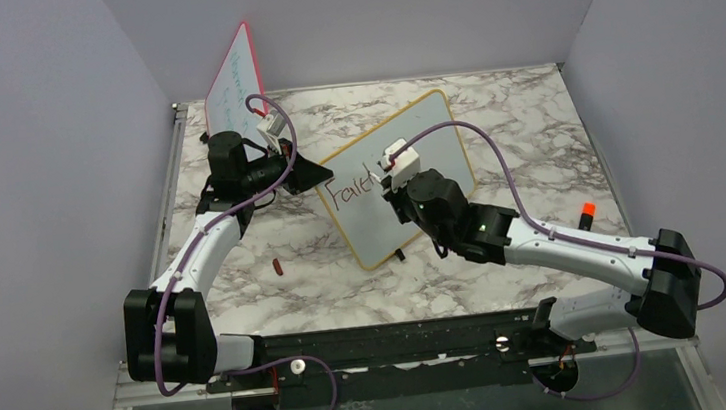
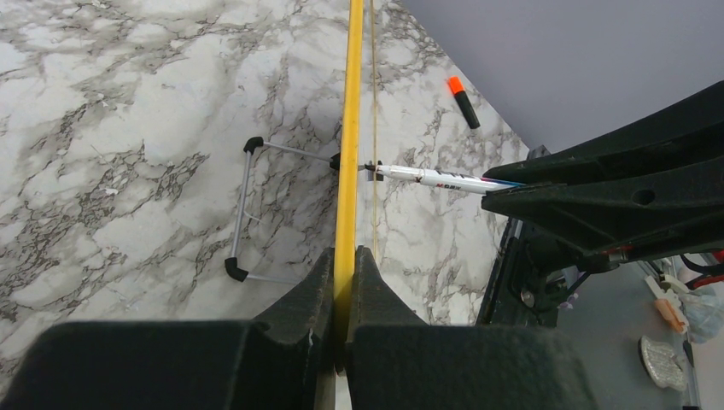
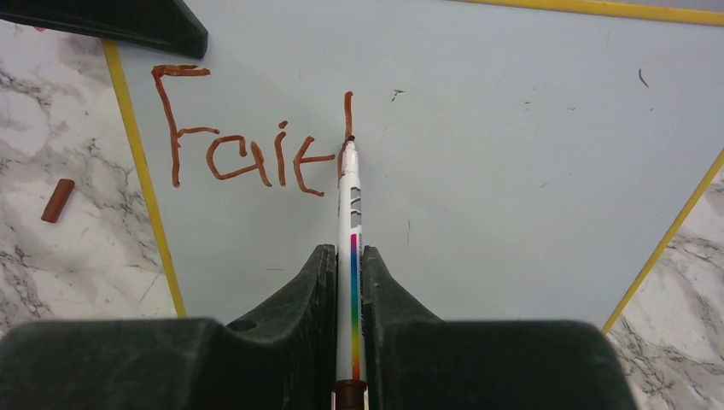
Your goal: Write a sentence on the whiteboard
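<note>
my left gripper [image 2: 345, 265] pinches the whiteboard [image 3: 512, 154] frame on the table [image 1: 532, 118]; right gripper [image 3: 350, 256] clamps the marker [image 3: 349, 205], tip on the sentence [image 3: 248, 154], "fait" plus one stroke; from above, the wrist [image 1: 429, 199] hides its end.

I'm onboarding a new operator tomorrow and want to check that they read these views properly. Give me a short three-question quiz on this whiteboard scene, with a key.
1. True or false: the left gripper is shut on the yellow frame of the whiteboard.
2. What does the right gripper hold? A) an eraser B) the marker C) nothing
3. Which whole letters of the sentence are written, before the lone upright stroke at the marker's tip?

Key: 1 true; 2 B; 3 "Fait".
</note>
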Robot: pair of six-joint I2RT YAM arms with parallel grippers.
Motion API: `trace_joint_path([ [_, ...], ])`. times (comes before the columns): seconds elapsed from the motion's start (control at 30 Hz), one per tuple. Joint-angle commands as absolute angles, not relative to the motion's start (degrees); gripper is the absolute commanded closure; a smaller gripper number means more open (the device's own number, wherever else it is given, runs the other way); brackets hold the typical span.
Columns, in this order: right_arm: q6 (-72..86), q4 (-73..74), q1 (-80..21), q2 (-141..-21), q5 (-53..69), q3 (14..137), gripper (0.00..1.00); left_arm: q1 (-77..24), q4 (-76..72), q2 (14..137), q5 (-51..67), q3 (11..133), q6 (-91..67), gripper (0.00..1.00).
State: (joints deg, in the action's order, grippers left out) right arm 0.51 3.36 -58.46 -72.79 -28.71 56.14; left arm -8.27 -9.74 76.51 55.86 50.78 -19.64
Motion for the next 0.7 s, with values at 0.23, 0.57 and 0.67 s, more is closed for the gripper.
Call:
trace_joint_path([
  [0.23, -0.4, 1.8, -57.2, -73.2, -32.7, 56.5, 0.99, -9.8, -5.1, 78.1, 56.3, 50.3, -16.1, 1.00],
  [0.57, 2.3, 6.6, -57.0, -72.6, -30.6, 56.2, 0.99, -9.8, -5.0, 78.1, 56.2, 50.3, -16.0, 1.00],
  [0.67, 3.0, 8.1, -57.0, -72.4, -30.0, 55.9, 0.99, -9.8, -4.9, 78.1, 56.1, 50.3, -16.0, 1.00],
])
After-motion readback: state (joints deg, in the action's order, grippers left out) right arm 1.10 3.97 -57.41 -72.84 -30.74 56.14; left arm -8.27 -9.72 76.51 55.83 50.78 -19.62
